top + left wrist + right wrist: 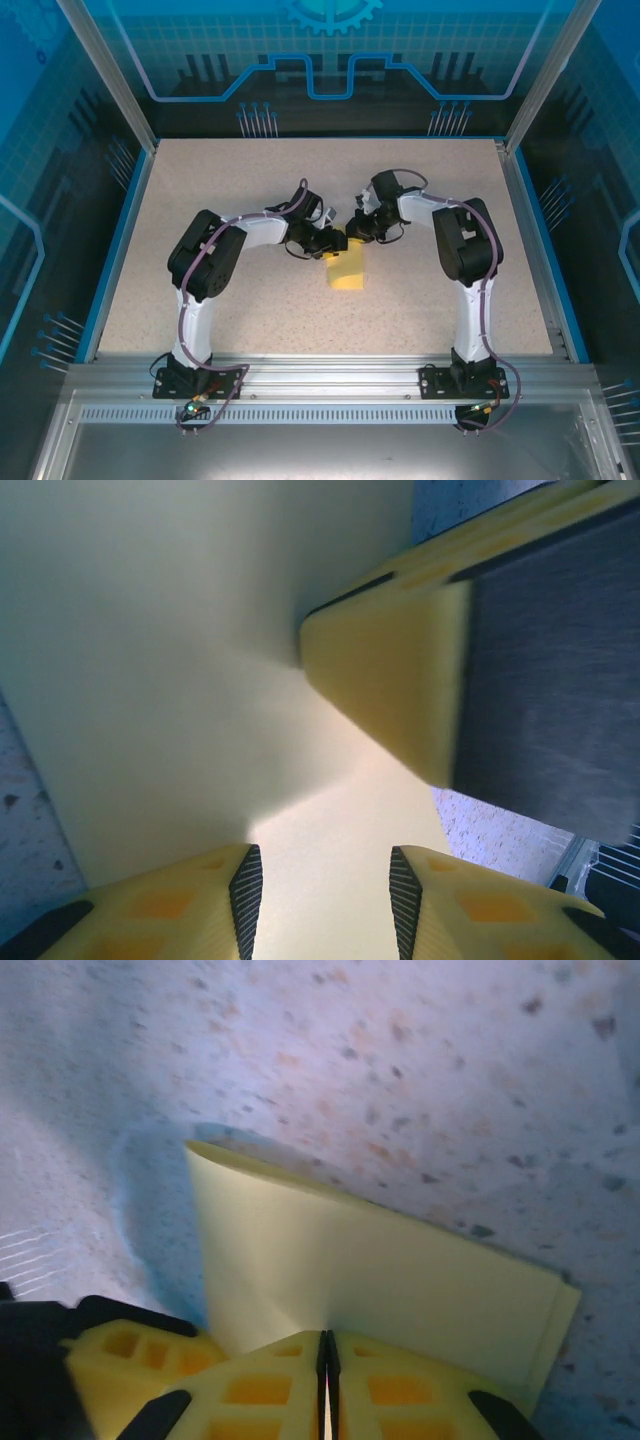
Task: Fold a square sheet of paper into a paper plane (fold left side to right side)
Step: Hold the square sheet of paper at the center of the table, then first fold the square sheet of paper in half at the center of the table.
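Overhead, paper (347, 272) grip unclear; wrist views: right claw (326, 1345) pinching its edge, left claw (325, 880) spread.

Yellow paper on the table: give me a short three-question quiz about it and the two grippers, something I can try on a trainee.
1. Multiple choice: the right gripper is shut on what? A) the yellow paper B) a cable C) nothing
2. True or false: the left gripper has its jaws pressed together.
3. Fill in: the paper rests on the speckled ____.
Key: 1 A. 2 False, its jaws stand apart over the paper. 3 table.
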Robot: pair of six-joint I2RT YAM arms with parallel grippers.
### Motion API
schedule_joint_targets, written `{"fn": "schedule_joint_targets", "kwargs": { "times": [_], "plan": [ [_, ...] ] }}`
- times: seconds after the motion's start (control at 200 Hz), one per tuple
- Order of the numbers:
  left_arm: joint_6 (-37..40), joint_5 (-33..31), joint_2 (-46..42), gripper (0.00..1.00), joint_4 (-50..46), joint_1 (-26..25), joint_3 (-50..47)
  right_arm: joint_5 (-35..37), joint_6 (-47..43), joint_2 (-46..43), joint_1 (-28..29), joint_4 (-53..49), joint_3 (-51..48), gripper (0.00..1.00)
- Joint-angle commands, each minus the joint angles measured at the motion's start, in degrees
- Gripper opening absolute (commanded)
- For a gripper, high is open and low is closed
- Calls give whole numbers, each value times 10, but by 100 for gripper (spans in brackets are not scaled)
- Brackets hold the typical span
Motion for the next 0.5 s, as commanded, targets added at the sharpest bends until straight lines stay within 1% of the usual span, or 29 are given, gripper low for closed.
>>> {"fn": "schedule_joint_targets", "kwargs": {
  "times": [0.0, 0.245, 0.495],
  "plan": [
    [15, -12, -1, 44, -6, -12, -23, 22, -7, 21, 7, -53, 23, 12],
    [21, 7, -60, 47, 34, -26, -68, 55, -10, 38, 9, -87, 24, 12],
    [22, 4, -48, 48, 49, -31, -81, 60, -12, 42, 16, -90, 25, 12]
  ]
}}
